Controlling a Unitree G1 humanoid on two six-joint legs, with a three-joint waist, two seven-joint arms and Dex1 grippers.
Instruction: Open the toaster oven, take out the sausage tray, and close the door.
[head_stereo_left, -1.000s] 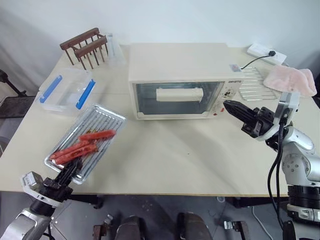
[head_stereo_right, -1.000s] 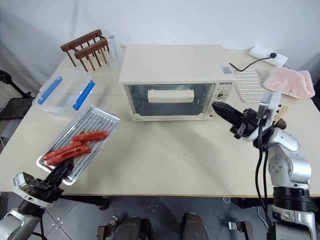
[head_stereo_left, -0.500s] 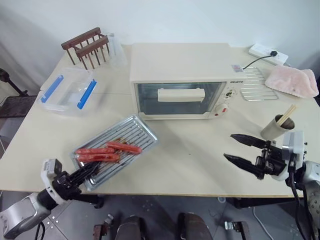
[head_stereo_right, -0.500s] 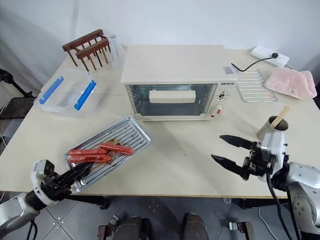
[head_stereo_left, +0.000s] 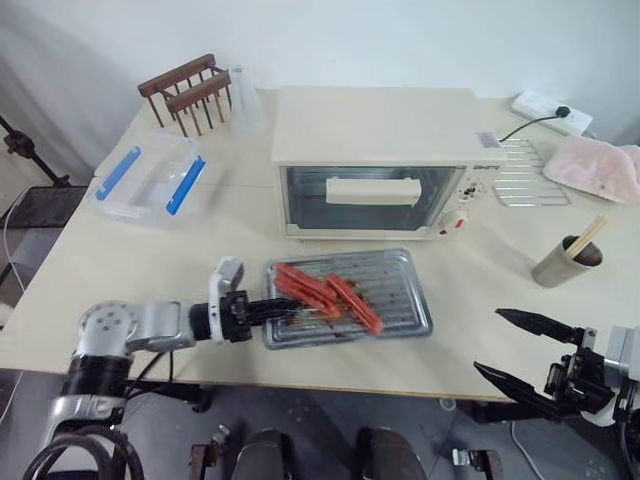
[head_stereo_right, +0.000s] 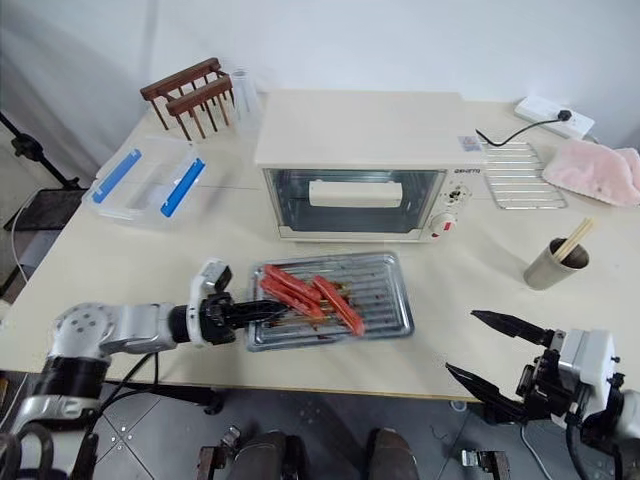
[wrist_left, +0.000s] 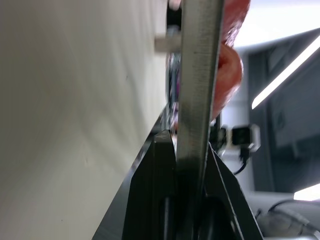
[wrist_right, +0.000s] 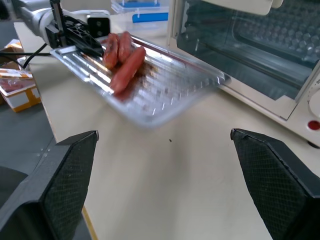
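Tray (head_stereo_left: 385, 300): shallow shiny ridged metal rectangle, red-orange sausages (head_stereo_left: 320, 292) piled nearest the left gripper (head_stereo_left: 262, 311), which clamps its short rim. Oven (head_stereo_left: 378, 160) beyond: cream box, glass door (head_stereo_left: 362, 198) closed, lettering unreadable. Right gripper (head_stereo_left: 520, 350): spread wide, empty, off the surface (head_stereo_left: 150, 260) edge.

Sausage tray (head_stereo_left: 395, 300) shiny ridged metal; towel (head_stereo_left: 605, 165) probably cloth.

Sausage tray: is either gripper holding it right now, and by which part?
Yes. The left gripper is shut on the sausage tray, pinching the rim of its short end nearest that arm. The right gripper is open and holds nothing.
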